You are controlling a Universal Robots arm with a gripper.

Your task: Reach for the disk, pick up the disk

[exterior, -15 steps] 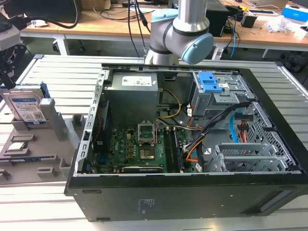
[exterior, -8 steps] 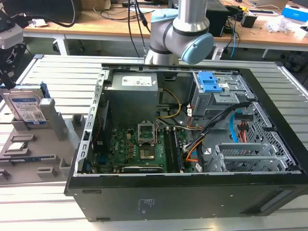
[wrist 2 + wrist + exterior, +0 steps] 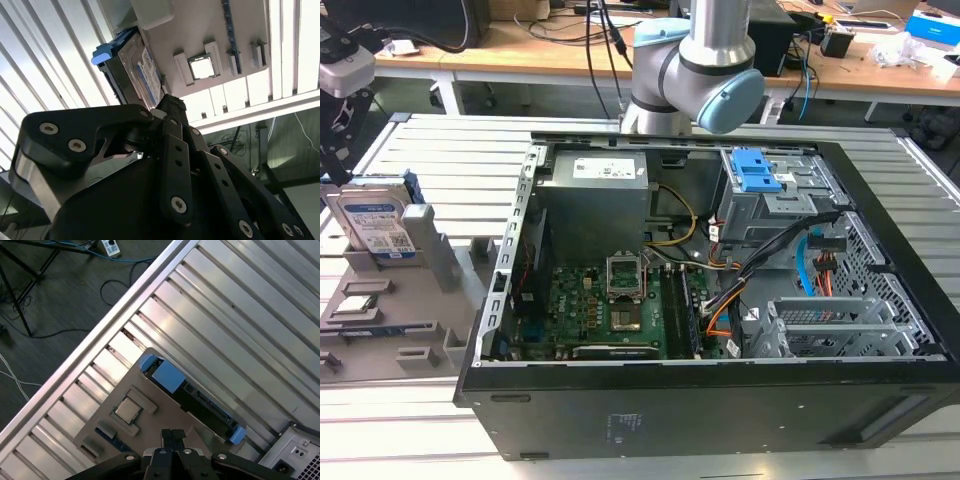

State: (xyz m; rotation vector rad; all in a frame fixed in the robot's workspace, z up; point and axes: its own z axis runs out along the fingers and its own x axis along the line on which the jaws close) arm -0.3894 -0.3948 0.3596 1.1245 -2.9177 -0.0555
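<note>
Disk (image 3: pixel 375 225), a silver-grey drive with a white-and-blue label, clipped in a blue frame. It stands on edge in a slot of the grey fixture (image 3: pixel 432 262). In the exterior view it sits at 9 o'clock from the open computer case (image 3: pixel 670 420), on the slatted metal table (image 3: pixel 440 150). In the first wrist view the disk (image 3: pixel 197 401) (image 3: pixel 145 75) is seen from above, edge-on, with the blue frame ends at either end. A square processor chip (image 3: pixel 127 410) lies flat in a recess of the same fixture, near the disk but apart from it. The gripper (image 3: pixel 172 435) (image 3: pixel 172 103) hangs over the fixture, close to the disk without touching it; its fingers are pressed together with nothing between them. The arm (image 3: pixel 695 60) rises at 12 o'clock behind the case. A blue bracket (image 3: pixel 757 172) sits on the drive cage at 1 o'clock inside the case.
</note>
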